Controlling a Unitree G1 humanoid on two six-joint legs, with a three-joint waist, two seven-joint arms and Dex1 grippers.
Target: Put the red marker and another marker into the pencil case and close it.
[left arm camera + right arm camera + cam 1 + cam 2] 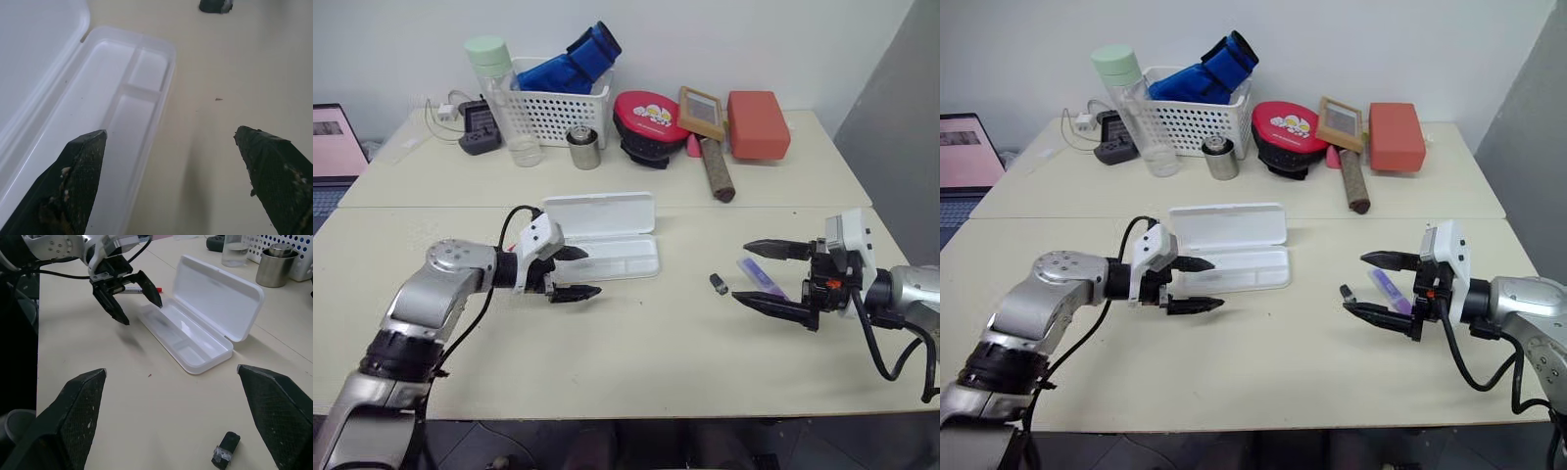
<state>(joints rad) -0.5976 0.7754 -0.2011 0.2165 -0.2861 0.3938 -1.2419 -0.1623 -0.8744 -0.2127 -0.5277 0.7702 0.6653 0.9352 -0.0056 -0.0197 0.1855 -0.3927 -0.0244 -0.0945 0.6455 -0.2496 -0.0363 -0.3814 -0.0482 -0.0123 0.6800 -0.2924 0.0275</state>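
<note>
Leaning over the near stretch of tabletop (636,362) with both arms and nothing yet packed. Seeing the pencil case (625,259) lying open, lid folded back, tray empty. Holding the left gripper (592,272) released, jaws spread wide, just beside the tray's front left corner. Keeping the right gripper (742,271) equally released and empty, well apart from the case.

Risking a bump here: judging that any sweep of the left jaws toward the case could be shoving the light tray or flipping the lid shut.

Spotting the red marker (133,290) lying on the tabletop by the case's left end, close behind the left jaws, so possibly closing on air or rolling it away.

Noting the purple marker (759,277) lying near the right jaws, partly hidden by them. Risking a wrong pick too, with the small dark grey stub (718,284) sitting just beside it.
</note>
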